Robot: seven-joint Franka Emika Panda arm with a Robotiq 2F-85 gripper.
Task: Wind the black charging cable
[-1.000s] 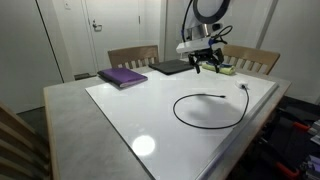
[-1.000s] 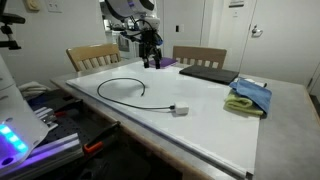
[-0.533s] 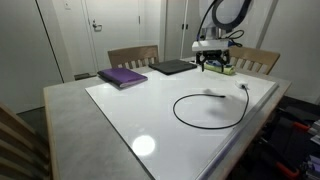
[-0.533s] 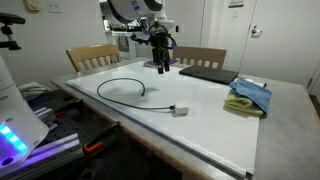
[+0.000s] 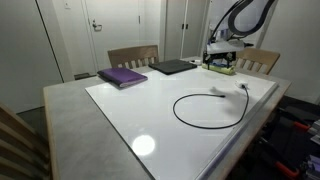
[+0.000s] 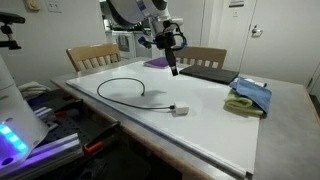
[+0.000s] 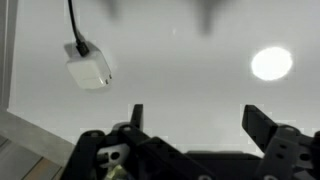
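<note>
Jaws stood wide apart on the gripper [image 6: 172, 69], which held nothing and reached down to the far part of the white table [image 6: 205, 135], its fingers pointing down close to the edge of the closed dark laptop [image 6: 208, 73]. In the wrist view both black fingers [image 7: 262, 126] showed at the bottom of the picture, with bare tabletop between them. The black charging cable [image 6: 98, 90] lay on the table in one loose, open loop, well apart from the gripper. From the loop a short run led to a small white plug block [image 6: 179, 111] lying flat near the table's edge. The wrist view caught that block [image 7: 88, 70] at upper left, the cord leaving it toward the top of the picture. In an exterior view the cable [image 5: 175, 108] sat in the same open ring, with the gripper [image 5: 222, 62] beyond it. A green and blue cloth [image 6: 249, 96] lay beside the laptop. A purple book [image 5: 123, 77] rested on the table near a wooden chair [image 5: 133, 56].
</note>
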